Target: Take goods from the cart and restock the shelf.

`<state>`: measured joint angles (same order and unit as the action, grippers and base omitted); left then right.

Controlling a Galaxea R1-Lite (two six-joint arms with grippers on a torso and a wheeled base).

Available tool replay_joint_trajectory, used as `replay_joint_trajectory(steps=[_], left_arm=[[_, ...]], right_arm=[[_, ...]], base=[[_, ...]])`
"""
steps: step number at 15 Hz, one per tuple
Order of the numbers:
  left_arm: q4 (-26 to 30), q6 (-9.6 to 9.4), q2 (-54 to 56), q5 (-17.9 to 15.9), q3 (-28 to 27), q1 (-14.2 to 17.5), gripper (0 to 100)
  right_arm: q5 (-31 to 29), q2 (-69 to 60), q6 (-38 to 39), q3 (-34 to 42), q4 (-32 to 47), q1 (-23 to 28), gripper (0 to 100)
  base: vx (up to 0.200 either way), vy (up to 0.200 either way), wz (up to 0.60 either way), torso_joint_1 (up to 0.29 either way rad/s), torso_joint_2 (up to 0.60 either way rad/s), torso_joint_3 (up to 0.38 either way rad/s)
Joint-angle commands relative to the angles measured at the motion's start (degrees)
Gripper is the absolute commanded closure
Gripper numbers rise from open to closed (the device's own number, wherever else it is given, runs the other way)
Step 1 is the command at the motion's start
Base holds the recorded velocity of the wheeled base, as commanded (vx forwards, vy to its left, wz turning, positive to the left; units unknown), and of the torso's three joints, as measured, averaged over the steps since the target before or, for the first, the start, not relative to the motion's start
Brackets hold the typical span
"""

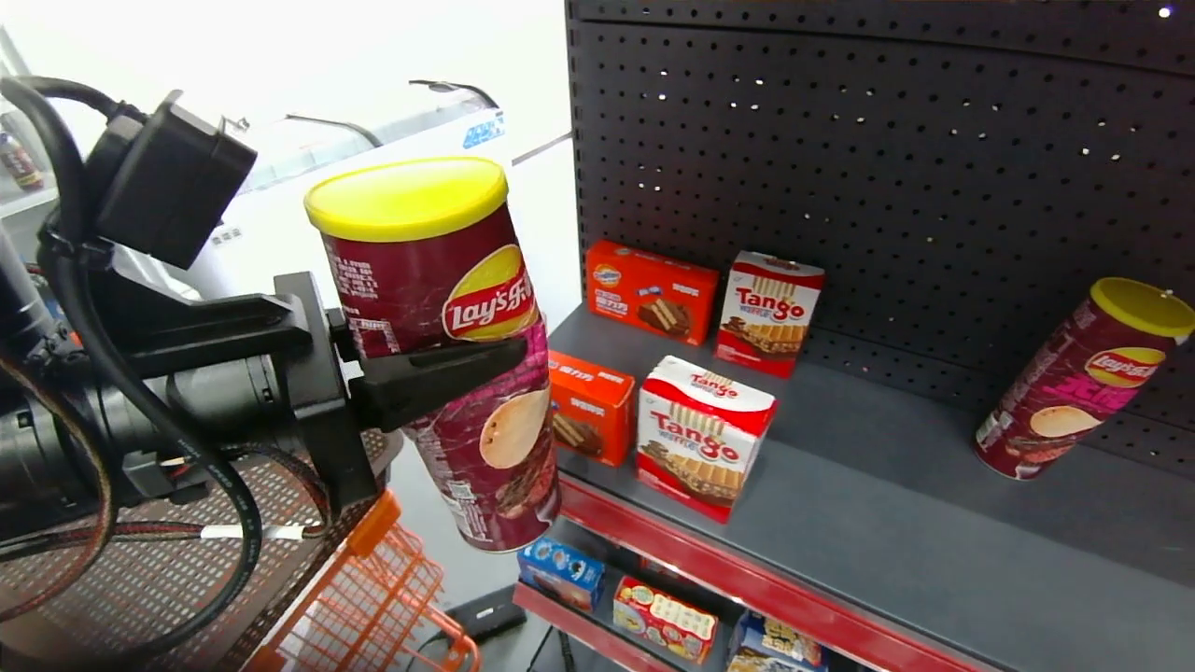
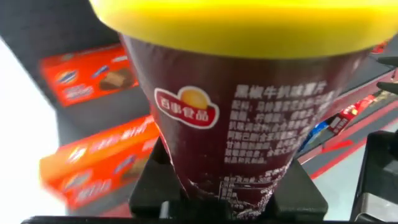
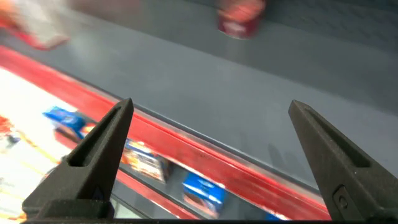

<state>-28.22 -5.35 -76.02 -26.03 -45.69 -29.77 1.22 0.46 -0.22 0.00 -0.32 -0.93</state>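
1. The left gripper (image 1: pixel 485 359) is closed on the maroon cylindrical chip can with a yellow plastic lid (image 1: pixel 420 271). It clamps the can around the middle, probably so that the can balances and does not swing.
2. The can hangs almost upright with the lid on top. It is beside the left end of the grey metal shelf board with a red front edge (image 1: pixel 887 485), above the orange wire cart (image 1: pixel 373 597), and not yet over the board.
3. A second maroon can (image 1: pixel 1074 383) stands upright near the black pegboard (image 1: pixel 840 140). The bare part between it and the white-and-red wafer boxes (image 1: pixel 705 434) seems to be the place for this one.
4. The right gripper (image 3: pixel 211 155) is spread wide and holds nothing. It is above the front edge of the board, perhaps ready to help.
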Motion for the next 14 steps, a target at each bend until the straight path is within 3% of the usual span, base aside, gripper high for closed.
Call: replay_joint_trajectory(steps=[1,10,14], left_arm=[[0.1,-0.01,0.17,-0.08,-0.1,-0.03,100],[0.01,0.69,0.17,0.01,-0.28,0.15,100],[0.01,0.78,0.17,0.19,-0.1,0.77,100]], right_arm=[[0.01,0.06,-0.04,0.0,0.05,-0.04,0],[0.01,-0.02,0.04,0.0,0.05,-0.04,0],[-0.08,-0.02,-0.04,0.0,0.05,-0.04,0]], base=[[0.0,0.0,-0.6,0.007,0.0,-0.002],[0.0,0.0,-0.6,0.001,0.0,0.002],[0.0,0.0,0.0,0.0,0.0,0.0]])
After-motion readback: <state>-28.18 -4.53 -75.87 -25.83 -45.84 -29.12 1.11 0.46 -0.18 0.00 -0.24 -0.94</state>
